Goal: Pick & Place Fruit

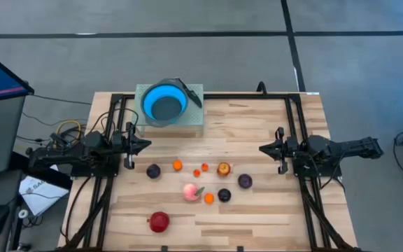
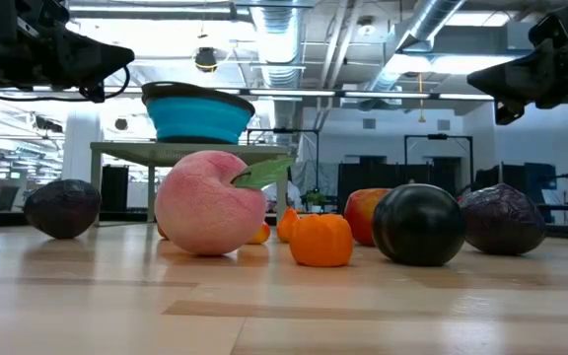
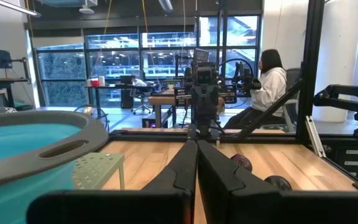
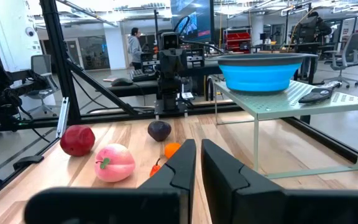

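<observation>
The fruit is scattered over the middle of the wooden counter (image 1: 257, 217), all of it lying loose and untouched. A red apple (image 1: 159, 222) is set nearest the front edge, apart from the rest. A pink peach (image 1: 190, 191) with a green leaf is found near the centre, with a small orange (image 1: 208, 198) just beside it and a dark plum (image 1: 224, 195) next to that. A second plum (image 1: 245, 181) is seen further toward the right arm, and a third plum (image 1: 153, 170) toward the left arm. A red-and-yellow fruit (image 1: 224, 169) is placed behind the peach, with two tiny orange pieces (image 1: 200, 169) near it and another small orange (image 1: 178, 165) beside the left-hand plum.

Behind the fruit, a blue round bowl (image 1: 165, 103) is carried on a pale green perforated stand (image 1: 194, 126) at the back of the counter; a dark object (image 4: 319, 94) is laid on the stand beside the bowl.

The left tool (image 1: 147, 144) is held above the counter's left side, its fingers pressed together on nothing. The right tool (image 1: 262, 148) is held above the right side, facing the left one, likewise pressed together and empty. Both are well apart from the fruit.

In the room beyond, a seated person (image 3: 269, 84) is seen at a desk, and another person (image 4: 133, 45) is standing.
</observation>
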You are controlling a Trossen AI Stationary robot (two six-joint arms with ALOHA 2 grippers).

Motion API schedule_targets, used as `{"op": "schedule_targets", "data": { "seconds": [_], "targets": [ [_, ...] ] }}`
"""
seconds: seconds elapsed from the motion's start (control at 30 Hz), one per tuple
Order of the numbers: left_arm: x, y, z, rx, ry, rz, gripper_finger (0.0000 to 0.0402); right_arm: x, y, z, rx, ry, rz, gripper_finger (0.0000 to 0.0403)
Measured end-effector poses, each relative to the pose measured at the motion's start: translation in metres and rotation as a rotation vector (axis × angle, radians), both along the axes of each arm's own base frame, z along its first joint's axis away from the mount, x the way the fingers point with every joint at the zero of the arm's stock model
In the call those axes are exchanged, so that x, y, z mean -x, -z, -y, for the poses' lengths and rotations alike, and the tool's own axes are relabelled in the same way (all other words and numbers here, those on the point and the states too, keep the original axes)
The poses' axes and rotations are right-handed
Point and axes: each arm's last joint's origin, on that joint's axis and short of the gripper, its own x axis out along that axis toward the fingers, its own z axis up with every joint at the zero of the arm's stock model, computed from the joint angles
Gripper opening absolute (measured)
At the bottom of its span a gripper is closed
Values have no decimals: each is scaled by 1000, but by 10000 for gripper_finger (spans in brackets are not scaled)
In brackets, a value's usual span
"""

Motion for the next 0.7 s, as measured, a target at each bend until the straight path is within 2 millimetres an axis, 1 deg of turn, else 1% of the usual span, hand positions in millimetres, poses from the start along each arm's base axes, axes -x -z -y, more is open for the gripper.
{"op": "schedule_targets", "data": {
  "seconds": [0.7],
  "targets": [
    [1, -4, 0, -2, 0, 39, 8, 0, 0, 0, 0, 0, 0, 21]
  ]
}}
